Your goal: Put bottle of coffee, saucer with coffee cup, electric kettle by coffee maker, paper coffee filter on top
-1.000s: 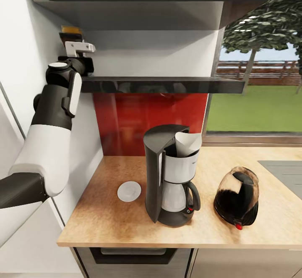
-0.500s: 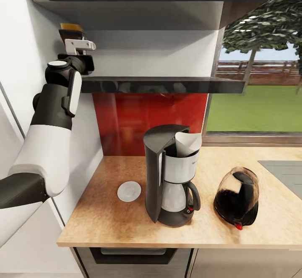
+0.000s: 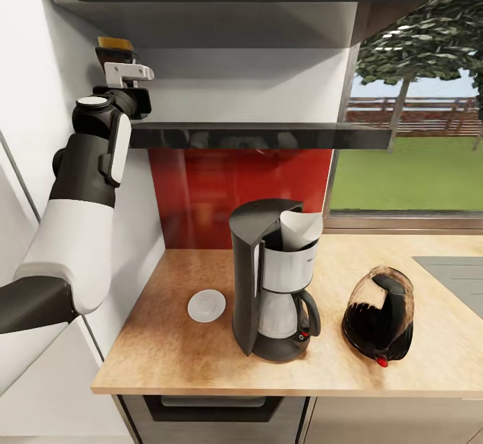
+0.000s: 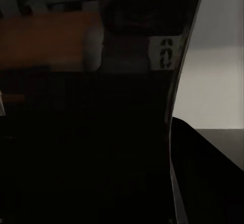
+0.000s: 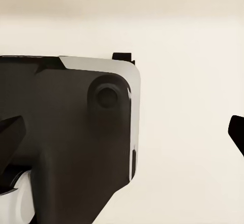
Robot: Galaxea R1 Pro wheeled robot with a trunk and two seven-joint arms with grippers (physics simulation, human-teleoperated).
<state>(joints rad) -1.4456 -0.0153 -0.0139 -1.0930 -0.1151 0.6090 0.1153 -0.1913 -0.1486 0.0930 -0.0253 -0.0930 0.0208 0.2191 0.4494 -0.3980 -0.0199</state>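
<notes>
The left gripper (image 3: 115, 62) was raised to the far left end of the kitchen shelf (image 3: 268, 135), where the bottle of coffee (image 3: 111, 50) stood against the wall; the dark body and orange cap (image 3: 112, 43) of the bottle were seen just behind and above the white gripper housing, largely covered by it. Whether the jaws were closed on the bottle or merely set around it could not be told from the head view. In the left wrist view the bottle (image 4: 101, 132) was seen very close, with an orange patch (image 4: 48, 41) and a pale label patch (image 4: 163, 52) bearing two dark characters too blurred to be read. On the countertop (image 3: 168, 350) the coffee maker (image 3: 272, 282) was seen upright, with the paper coffee filter (image 3: 300, 228) seated in its top. The saucer (image 3: 206, 305) lay just beside the machine on its left, and the electric kettle (image 3: 379, 314) sat near it on the right, with its red switch (image 3: 382, 361) towards the counter edge. No brand lettering could be made out on either appliance. In the right wrist view a dark robot part (image 5: 71, 132) was seen against a pale surface; the state of the right jaws could not be judged.
</notes>
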